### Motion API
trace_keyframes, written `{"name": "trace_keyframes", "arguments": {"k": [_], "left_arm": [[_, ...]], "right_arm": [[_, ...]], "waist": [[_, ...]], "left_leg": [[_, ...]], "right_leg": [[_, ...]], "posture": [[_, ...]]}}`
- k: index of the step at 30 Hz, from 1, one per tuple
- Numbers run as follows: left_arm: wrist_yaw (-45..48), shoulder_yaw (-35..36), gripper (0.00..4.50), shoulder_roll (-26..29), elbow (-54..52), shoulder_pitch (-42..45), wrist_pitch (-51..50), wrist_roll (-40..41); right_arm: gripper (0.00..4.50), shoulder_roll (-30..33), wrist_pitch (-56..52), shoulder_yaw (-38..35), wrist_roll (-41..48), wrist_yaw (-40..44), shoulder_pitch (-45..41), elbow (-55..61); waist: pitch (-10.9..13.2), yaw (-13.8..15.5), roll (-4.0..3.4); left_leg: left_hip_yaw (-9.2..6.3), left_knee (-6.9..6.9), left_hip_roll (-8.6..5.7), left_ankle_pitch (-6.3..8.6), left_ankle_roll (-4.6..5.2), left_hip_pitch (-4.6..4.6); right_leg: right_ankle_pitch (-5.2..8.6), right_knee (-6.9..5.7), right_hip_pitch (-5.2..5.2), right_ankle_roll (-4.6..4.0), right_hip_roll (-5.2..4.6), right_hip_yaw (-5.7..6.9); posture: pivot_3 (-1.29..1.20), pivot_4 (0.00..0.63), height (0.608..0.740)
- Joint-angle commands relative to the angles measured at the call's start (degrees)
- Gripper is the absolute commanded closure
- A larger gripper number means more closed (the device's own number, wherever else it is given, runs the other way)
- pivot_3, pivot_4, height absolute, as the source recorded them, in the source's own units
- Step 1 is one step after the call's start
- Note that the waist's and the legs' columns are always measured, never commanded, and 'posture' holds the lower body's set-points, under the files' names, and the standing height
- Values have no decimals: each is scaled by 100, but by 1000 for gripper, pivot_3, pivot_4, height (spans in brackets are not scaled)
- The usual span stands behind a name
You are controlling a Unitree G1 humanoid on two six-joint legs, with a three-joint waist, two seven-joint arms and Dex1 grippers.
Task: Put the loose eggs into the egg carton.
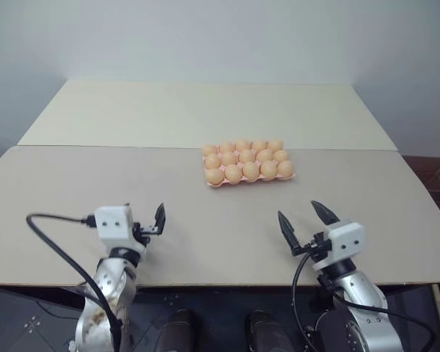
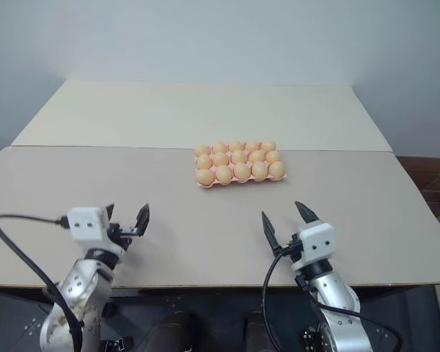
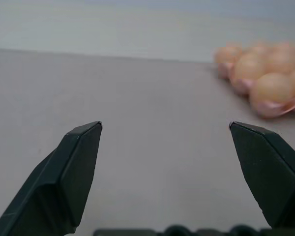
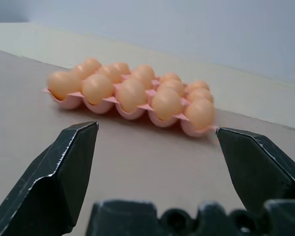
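Near the table's front edge, both grippers, left [image 1: 152, 220] and right [image 1: 305, 224], gape empty, the full egg carton [image 1: 248, 162] ahead, nearer the right.

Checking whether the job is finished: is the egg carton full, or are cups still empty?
Full. The egg carton shows three rows of five eggs, every cup filled; none lie on the table.

carton: flat pink moulded egg carton [image 1: 249, 178] with scalloped edges, lying flat on the beige table, past its middle, nearer the far edge and slightly toward the right edge
eggs: smooth pale orange-tan oval eggs [image 1: 233, 173], upright in the cups
fill: three rows of five, every cup holding an egg
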State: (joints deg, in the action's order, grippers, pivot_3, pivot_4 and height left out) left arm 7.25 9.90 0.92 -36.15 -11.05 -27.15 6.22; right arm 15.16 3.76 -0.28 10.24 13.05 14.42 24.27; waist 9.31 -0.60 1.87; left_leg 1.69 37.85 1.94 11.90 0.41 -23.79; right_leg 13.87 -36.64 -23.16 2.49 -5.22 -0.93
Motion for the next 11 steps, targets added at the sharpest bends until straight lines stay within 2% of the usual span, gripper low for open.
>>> {"name": "trace_keyframes", "arguments": {"k": [1,4,11], "left_arm": [[66,-176,4,-59,-245,-516,741,32],[195,-242,4,10,-134,-808,1147,85],[33,-298,4,107,-54,-797,1550,-60]], "right_arm": [[0,-344,172,-238,-20,-342,-6,-114],[0,-577,163,-275,-146,-544,-152,-239],[0,-586,343,-340,-290,-479,-392,-619]], "waist": [[-1,-4,-2],[-1,-8,-3],[-2,-2,-3]], "left_leg": [[3,0,2,0,0,0],[4,0,5,1,-1,1],[5,0,2,2,0,-2]], "right_leg": [[1,0,0,-2,1,1],[21,-1,-4,-38,-2,0],[25,2,-3,-37,-2,2]], "posture": [[0,150,740],[0,150,740],[0,150,740]]}}
